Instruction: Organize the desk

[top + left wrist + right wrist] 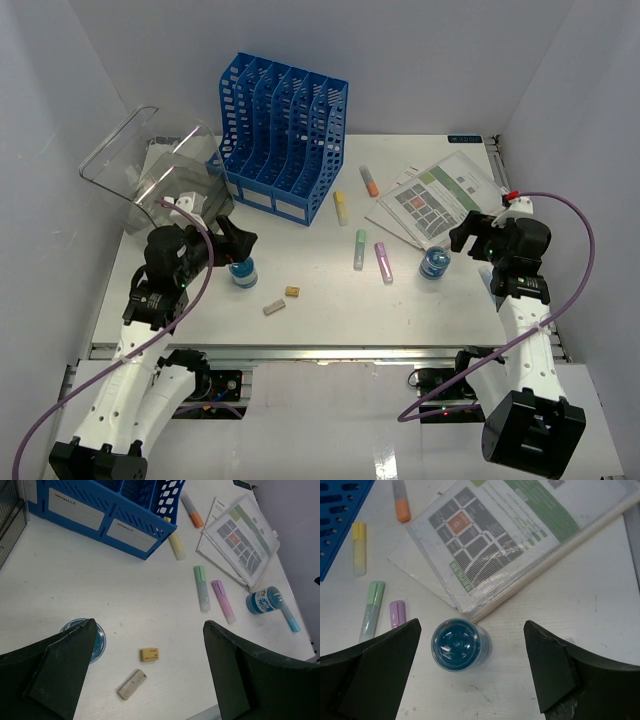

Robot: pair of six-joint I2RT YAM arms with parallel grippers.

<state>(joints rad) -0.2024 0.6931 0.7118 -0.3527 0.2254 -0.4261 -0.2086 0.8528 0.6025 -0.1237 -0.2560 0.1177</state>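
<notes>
The white desk (pixel 330 300) holds scattered items. My left gripper (pixel 238 243) is open and empty above a blue jar (pixel 243 272); in the left wrist view that jar (pixel 100 639) shows beside the left finger, with a yellow eraser (pixel 149 654) and a grey eraser (pixel 132 684) between the jaws. My right gripper (pixel 466 236) is open and empty above a second blue jar (pixel 434 263), which sits between the jaws in the right wrist view (pixel 461 644). Orange (pixel 369 181), yellow (pixel 340 207), green (pixel 359 249) and purple (pixel 383 262) highlighters lie mid-desk.
A blue file rack (pixel 285 135) stands at the back. A clear plastic tray (pixel 150 170) tilts at the back left. A plastic folder with printed papers (pixel 440 197) lies at the back right. A light blue highlighter (pixel 289 616) lies by the right jar.
</notes>
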